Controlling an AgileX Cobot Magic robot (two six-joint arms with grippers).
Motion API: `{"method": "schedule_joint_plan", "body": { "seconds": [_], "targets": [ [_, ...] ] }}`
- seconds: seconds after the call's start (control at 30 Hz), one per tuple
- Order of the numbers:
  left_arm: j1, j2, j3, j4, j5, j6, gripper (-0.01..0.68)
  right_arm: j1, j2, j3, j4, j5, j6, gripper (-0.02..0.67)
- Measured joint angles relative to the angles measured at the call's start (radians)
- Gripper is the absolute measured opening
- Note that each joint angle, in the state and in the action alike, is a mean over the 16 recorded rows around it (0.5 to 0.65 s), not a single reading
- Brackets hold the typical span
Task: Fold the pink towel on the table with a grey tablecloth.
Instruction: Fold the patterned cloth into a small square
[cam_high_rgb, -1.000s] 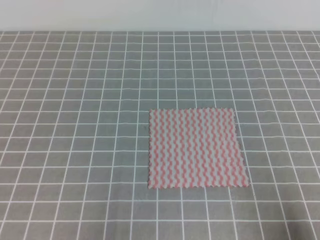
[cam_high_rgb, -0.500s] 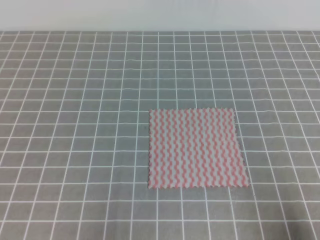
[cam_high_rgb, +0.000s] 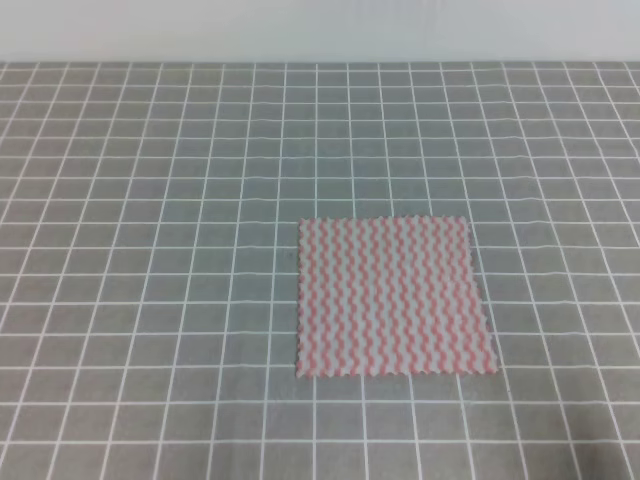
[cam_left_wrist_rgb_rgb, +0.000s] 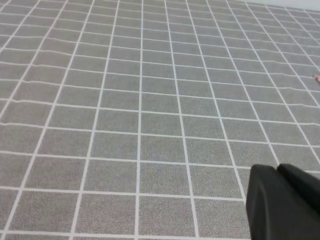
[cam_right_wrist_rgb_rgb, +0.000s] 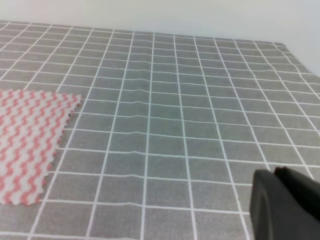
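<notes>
The pink towel (cam_high_rgb: 393, 296) lies flat and unfolded on the table with a grey tablecloth (cam_high_rgb: 150, 250), right of centre in the exterior high view. Neither arm shows in that view. In the right wrist view the towel (cam_right_wrist_rgb_rgb: 27, 135) sits at the left edge, and my right gripper (cam_right_wrist_rgb_rgb: 274, 172) is a black shape at the bottom right, well apart from it, jaws together on nothing. In the left wrist view my left gripper (cam_left_wrist_rgb_rgb: 278, 169) is at the bottom right over bare cloth, jaws together. A tiny pink corner of the towel (cam_left_wrist_rgb_rgb: 317, 77) peeks in at the right edge.
The gridded grey cloth (cam_right_wrist_rgb_rgb: 190, 100) has slight ripples across it. A pale wall (cam_high_rgb: 320, 30) runs behind the table's far edge. The table's right edge (cam_right_wrist_rgb_rgb: 295, 55) shows in the right wrist view.
</notes>
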Motion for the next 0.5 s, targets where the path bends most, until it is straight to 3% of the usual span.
{"method": "schedule_joint_plan", "body": {
  "seconds": [0.5],
  "targets": [
    [-0.033,-0.003,0.003,0.001,-0.003,0.0,-0.002,0.0,0.001,0.01,0.002,-0.004,0.002,-0.017]
  ]
}}
